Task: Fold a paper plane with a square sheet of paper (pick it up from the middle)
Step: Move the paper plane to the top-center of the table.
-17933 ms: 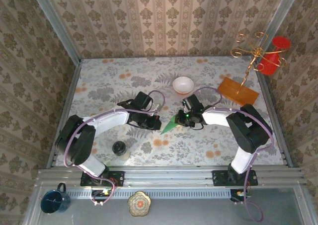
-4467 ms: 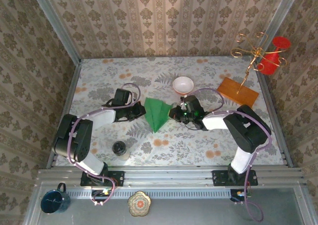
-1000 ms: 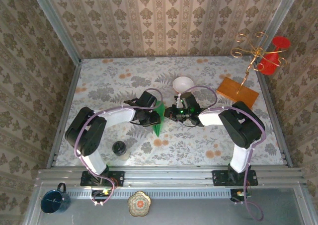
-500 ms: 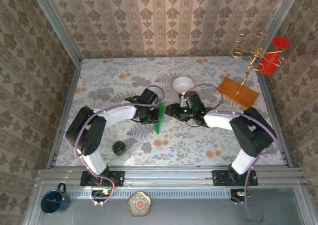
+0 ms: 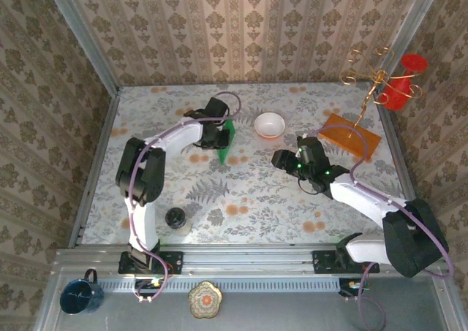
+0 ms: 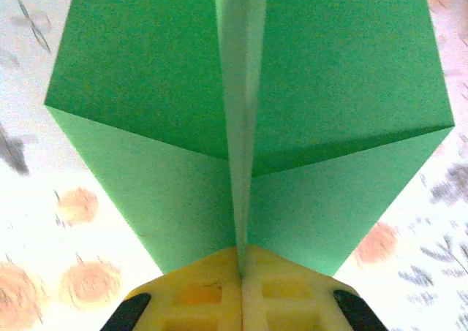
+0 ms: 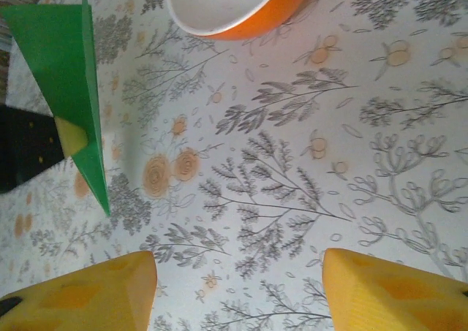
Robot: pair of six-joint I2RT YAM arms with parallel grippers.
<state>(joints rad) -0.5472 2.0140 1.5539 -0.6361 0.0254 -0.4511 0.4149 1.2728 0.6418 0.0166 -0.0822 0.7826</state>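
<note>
While both arms reach over the flower-patterned table (image 5: 248, 196), the long left arm (image 5: 170, 138) stretches toward the far side and the right arm (image 5: 360, 196) angles toward the middle. An orange-brown wooden board (image 5: 349, 134) lies beyond and to the right of the right fingers, well apart from them. The paper plane (image 5: 228, 135), bright green and folded to a narrow dart, is pinched in the left gripper (image 5: 219, 136), whose yellow fingers (image 6: 197, 296) are pressed tight together on its centre crease. From the left wrist, the plane (image 6: 248, 112) runs straight out ahead of the closed pads, its two wings spreading to either side of the crease. A white bowl (image 5: 269, 124) sits just to the right of the left fingers and ahead-left of the right ones. The right gripper (image 5: 282, 158) holds nothing. Its yellow fingers (image 7: 88, 291) stand wide apart above bare cloth, with the bowl (image 7: 227, 6) ahead and the plane (image 7: 62, 75) far ahead to their left.
</note>
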